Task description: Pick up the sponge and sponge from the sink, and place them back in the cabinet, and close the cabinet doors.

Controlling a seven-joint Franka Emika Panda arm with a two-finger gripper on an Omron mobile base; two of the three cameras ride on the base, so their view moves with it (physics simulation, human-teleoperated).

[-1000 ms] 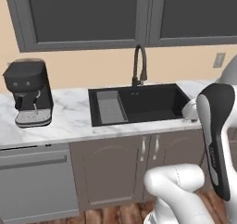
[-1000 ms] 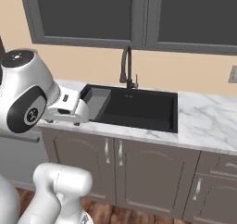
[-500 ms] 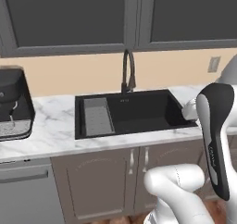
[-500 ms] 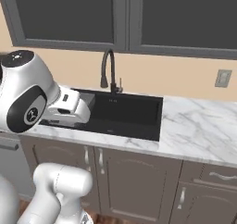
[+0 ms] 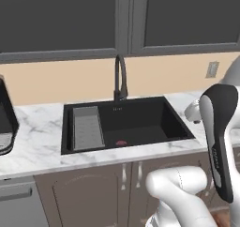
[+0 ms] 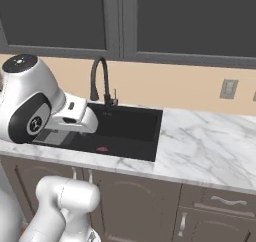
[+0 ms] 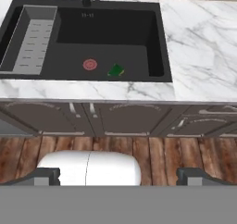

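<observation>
The white marble desk (image 7: 199,38) ran across the frame with the black sink (image 7: 152,42) set into it, dark glass-fronted wall cupboards (image 5: 61,19) above and grey base cupboard doors (image 7: 125,119) below. The robot stood in front of the sink, its arm folded back over the floor, so the step in hand looked like the approach for the first pick.

Inside the basin a grey ribbed tray (image 7: 32,40) lay along the left side in the hand view, with the black arched faucet (image 5: 120,78) at the back rim. The red drain disc (image 7: 90,64) sat on the basin floor near the front wall.

One sponge (image 7: 115,71) lay just beside that disc, on its right in the hand view, green top up and turned at a slant. A second sponge could not be made out.

The gripper (image 7: 118,177) hung well apart from the sponge, held back over the wooden floor (image 7: 152,149), jaws spread wide and empty.

To do this well, the arm probably had to reach forward over the front rim, then come straight down. The wrist should roll so the fingers met the slanted sponge's long sides. It should descend clear of the front wall, and not take the disc for the target.
</observation>
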